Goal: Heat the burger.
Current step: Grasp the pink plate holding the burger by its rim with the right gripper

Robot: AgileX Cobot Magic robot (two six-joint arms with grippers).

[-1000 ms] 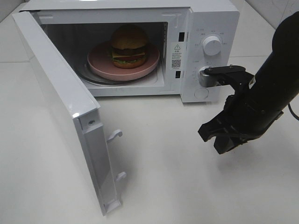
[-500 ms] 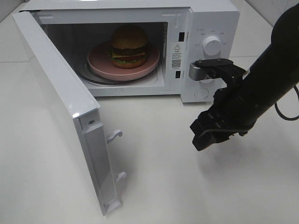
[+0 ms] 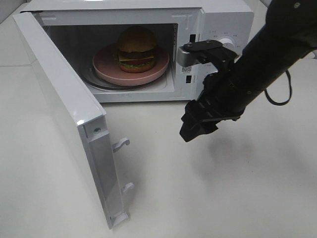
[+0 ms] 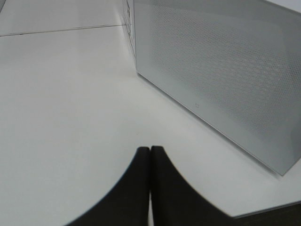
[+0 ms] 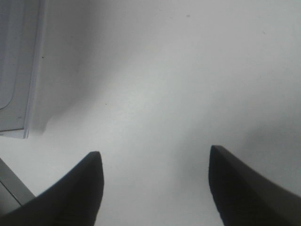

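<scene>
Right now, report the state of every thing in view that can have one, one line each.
microwave door: swung wide open.
burger: upright on the pink plate, inside the microwave.
pink plate: lying flat in the microwave cavity.
left gripper: shut, holding nothing.
right gripper: open, empty, over the table in front of the microwave.

Burger (image 3: 136, 49) on pink plate (image 3: 101, 68) in mwave (image 3: 229, 19) (door (image 3: 54, 99) wide open); R arm (image 3: 257, 59) near front.

Lab-style test bench: microwave (image 3: 223, 15) on plain white table (image 3: 223, 198).
</scene>
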